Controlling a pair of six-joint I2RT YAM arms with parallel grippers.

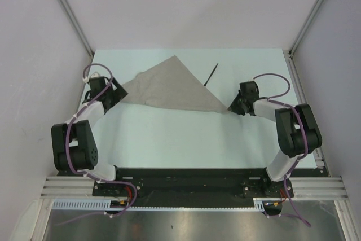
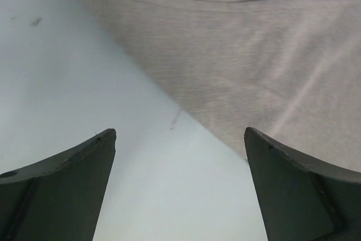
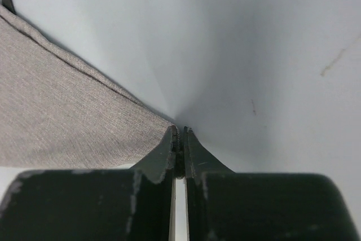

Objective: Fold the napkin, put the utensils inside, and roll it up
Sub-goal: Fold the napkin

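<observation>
Between right gripper (image 3: 179,132) tips, napkin (image 1: 169,88) corner (pinched), left gripper (image 2: 179,135) nearby

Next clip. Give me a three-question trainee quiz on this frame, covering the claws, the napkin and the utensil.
1. True or false: the left claw stands open.
2. Where is the utensil? A: on top of the napkin. B: on the table, by the napkin's right edge. C: held in a claw.
3. Fill in: seen from above, the right claw is shut on the napkin's ____ corner.
Key: 1 true; 2 B; 3 right.
</observation>
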